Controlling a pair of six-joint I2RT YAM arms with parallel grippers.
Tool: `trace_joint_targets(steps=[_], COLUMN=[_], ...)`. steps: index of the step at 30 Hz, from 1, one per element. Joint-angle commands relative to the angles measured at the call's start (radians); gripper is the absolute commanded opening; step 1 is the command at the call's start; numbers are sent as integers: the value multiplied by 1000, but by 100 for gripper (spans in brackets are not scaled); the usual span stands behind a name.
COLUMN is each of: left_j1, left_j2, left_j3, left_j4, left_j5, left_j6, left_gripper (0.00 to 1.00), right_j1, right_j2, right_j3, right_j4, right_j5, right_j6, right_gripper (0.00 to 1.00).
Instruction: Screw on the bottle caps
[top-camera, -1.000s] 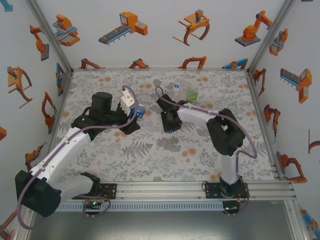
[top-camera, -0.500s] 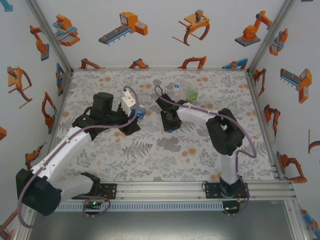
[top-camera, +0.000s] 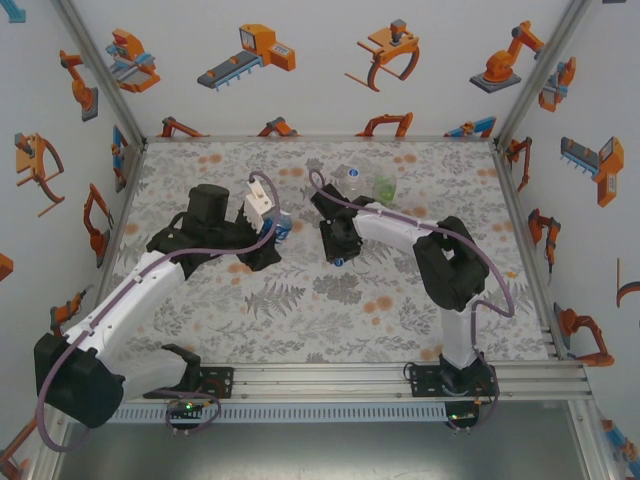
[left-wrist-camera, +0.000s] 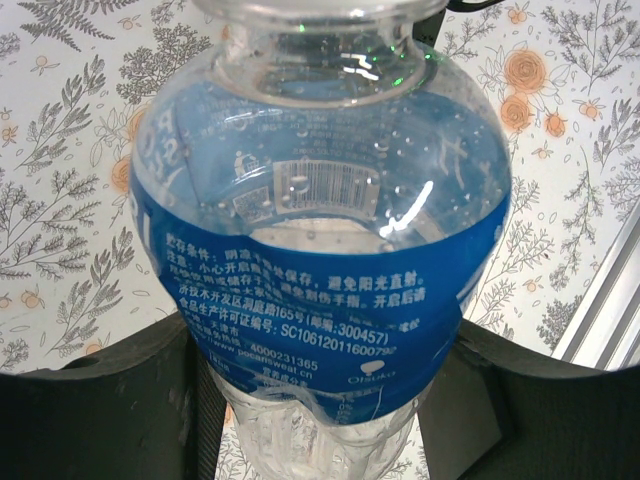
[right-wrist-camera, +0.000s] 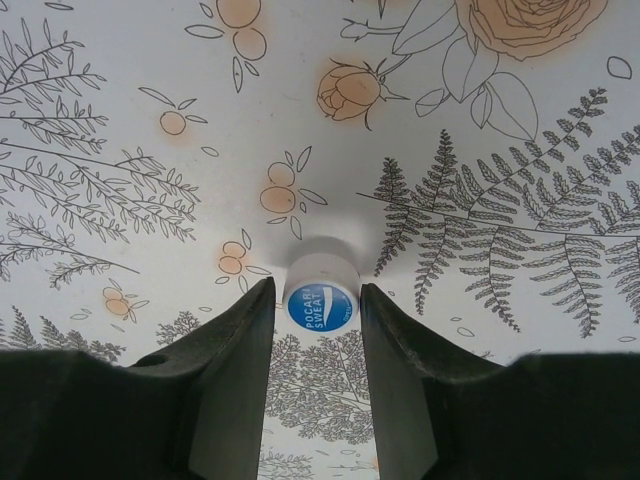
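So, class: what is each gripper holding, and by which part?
Left gripper: the blue-labelled bottle, by its lower body. Right gripper: a cap, by its sides.

Top camera high, looking down; wrist cameras close, sharing floral table (top-camera: 300, 320).

This is a robot test cell in a lab: white walls (top-camera: 330, 100) printed with cartoon robot arms, framed by bare aluminium posts (top-camera: 100, 70). The table (top-camera: 300, 310) wears a flowered cloth (ferns and orange roses). The left arm (top-camera: 130, 300) and right arm (top-camera: 455, 270) are bolted to a metal rail (top-camera: 330, 375).
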Motion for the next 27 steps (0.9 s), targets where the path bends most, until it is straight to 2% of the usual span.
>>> trace_joint_targets(steps=[1, 10, 15, 22, 27], left_j1=[-5, -7, -7, -5, -4], left_j2=[2, 1, 2, 3, 34], left_j3=[36, 35, 35, 42, 89], left_j4=[-7, -9, -9, -24, -81], left_j5=[6, 6, 5, -14, 3], left_j6=[10, 12, 13, 46, 101], left_gripper=[5, 5, 5, 4, 2], right_j1=[9, 9, 9, 7, -9], right_j2=[18, 32, 5, -126, -241], right_j3=[30, 30, 22, -36, -80], right_j4=[-41, -40, -26, 33, 99], right_j5=[-9, -9, 7, 32, -22], right_j6=[-2, -1, -8, -93, -203], right_gripper=[40, 37, 30, 17, 14])
